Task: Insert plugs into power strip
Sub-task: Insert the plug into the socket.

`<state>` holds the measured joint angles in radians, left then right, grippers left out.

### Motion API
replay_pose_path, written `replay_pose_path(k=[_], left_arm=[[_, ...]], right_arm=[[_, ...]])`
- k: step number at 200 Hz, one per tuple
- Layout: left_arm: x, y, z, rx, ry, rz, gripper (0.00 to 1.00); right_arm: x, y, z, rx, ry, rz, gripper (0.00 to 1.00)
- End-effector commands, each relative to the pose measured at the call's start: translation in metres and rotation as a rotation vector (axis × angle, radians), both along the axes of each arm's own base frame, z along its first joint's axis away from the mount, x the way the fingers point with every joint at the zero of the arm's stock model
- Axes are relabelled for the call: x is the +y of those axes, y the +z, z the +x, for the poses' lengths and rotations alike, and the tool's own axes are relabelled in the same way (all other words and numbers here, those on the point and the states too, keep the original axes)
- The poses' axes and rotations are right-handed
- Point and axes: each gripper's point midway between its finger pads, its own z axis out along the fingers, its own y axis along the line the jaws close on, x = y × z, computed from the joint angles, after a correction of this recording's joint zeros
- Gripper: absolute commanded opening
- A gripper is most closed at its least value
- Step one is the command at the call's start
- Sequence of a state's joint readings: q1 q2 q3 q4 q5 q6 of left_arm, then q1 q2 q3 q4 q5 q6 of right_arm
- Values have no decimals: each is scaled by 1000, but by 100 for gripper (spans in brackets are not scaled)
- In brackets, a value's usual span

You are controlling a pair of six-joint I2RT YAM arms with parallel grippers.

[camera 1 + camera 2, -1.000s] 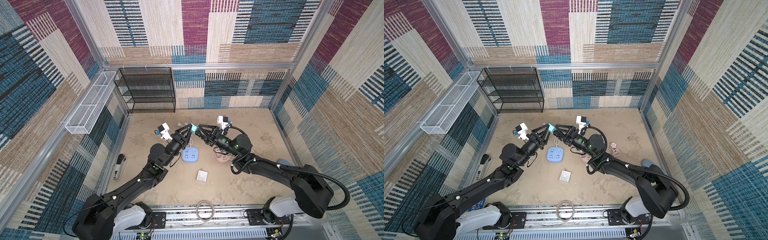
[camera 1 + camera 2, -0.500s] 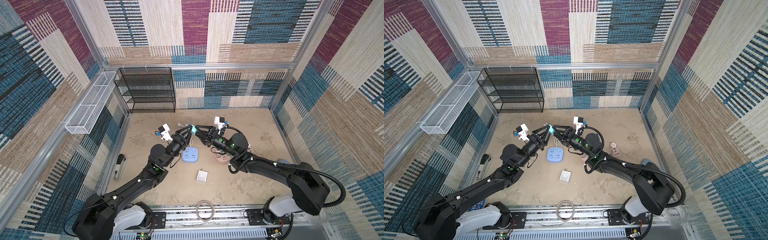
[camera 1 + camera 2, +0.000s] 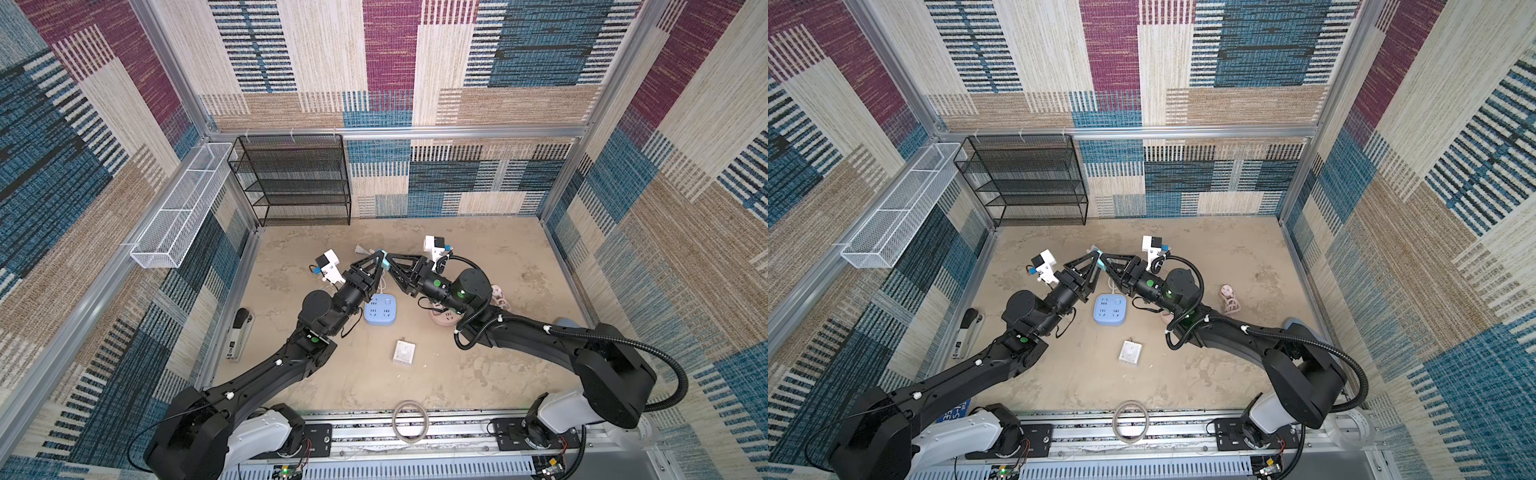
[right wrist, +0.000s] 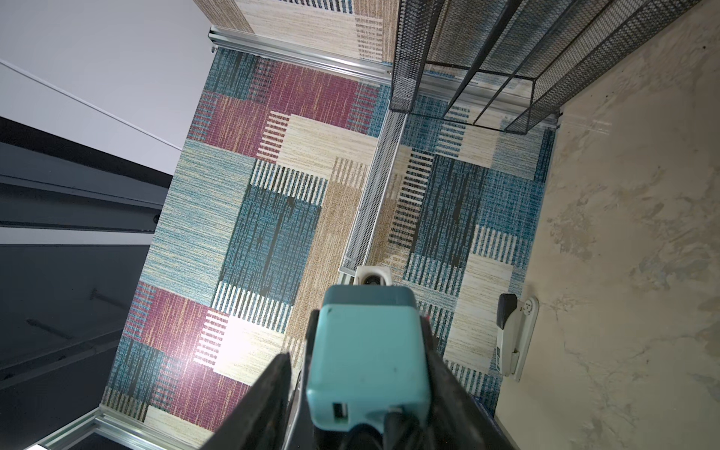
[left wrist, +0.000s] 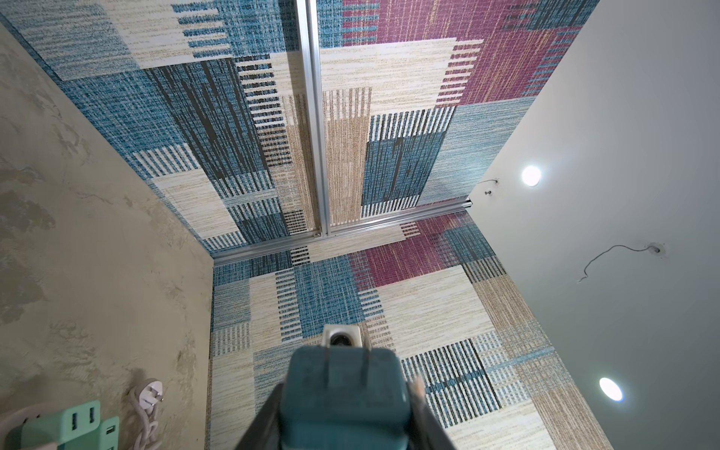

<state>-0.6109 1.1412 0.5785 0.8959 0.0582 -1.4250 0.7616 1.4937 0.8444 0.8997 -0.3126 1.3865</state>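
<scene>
1. Table (image 3: pixel 478 257): the blue power strip (image 3: pixel 380 309) lies flat mid-table, and in both top views its sockets are empty. The round pink strip (image 3: pixel 444 318) sits just beside it, partly under my right arm.
2. Both arms are raised and meet tip to tip in the air, on the far side of the blue strip.
3. The white plug (image 3: pixel 404 353) lies loose on the table, on the near side of the blue strip. Two mint green plugs (image 5: pixel 74 420) sit on the round strip. I can't tell whether they are fully seated.
4. The teal plug (image 3: pixel 1098 254) is off the table, pinched between the two claw tips and above the blue strip.
5. The left claw (image 5: pixel 345 393) is clenched on the teal plug's body. The prongs (image 5: pixel 366 362) face its wrist camera.
6. The right claw (image 4: pixel 362 374) straddles the plug's back end, where the black cord (image 4: pixel 389 424) leaves it. One finger looks to be against the body, but a sliver of gap shows at the other. I can't tell whether it is gripping or loose.
7. My read of the step: a mid-air handover, so the prongs end up pointing away from whichever claw carries the plug. The teal plug is not inserted yet.
8. Next move, as I see it:
   - Confirm the right claw's grip is firm before the left lets go.
   - Clear the left arm sideways.
   - Turn the prongs down, square them to a socket on the blue strip and press straight in.
   - Watch for cord drag, and for the strip sliding.
</scene>
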Motion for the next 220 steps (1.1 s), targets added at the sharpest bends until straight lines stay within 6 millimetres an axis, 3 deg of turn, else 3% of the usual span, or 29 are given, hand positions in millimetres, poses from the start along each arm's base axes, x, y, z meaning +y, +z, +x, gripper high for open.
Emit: replay_pose_path(k=[1,24,39,71,97,118,127,133,146,167,201,220], left_arm=[[2,7,-2,-33,9,-1,0],[1,7,-3,-35,5,-1,0],[0,5,-3,-33,6,8,0],[0,0,-3,-28,14,33,0],[5,-7,-4,-11,42,76,0],[16,-10,-5,-2,92,132,0],[21,-12,-6,9,118,164,14],[26,-12,-7,12,138,184,29],[38,-17,-8,38,183,250,48],[62,-14,-13,59,252,335,98],[103,-8,-24,123,341,557,100],[122,-16,-31,214,354,730,100]], right_arm=[[2,10,-1,-21,8,30,56],[6,6,1,-10,13,23,55],[9,5,3,-6,15,16,49],[11,-3,7,10,4,0,29],[11,-8,10,13,-14,-28,1],[11,-12,13,12,-33,-73,0],[10,-14,14,11,-39,-95,0],[11,-16,15,10,-43,-112,0],[11,-20,18,15,-46,-141,0],[14,-32,25,39,-48,-231,0],[23,-55,50,96,-40,-511,0],[35,-70,60,122,30,-634,0]])
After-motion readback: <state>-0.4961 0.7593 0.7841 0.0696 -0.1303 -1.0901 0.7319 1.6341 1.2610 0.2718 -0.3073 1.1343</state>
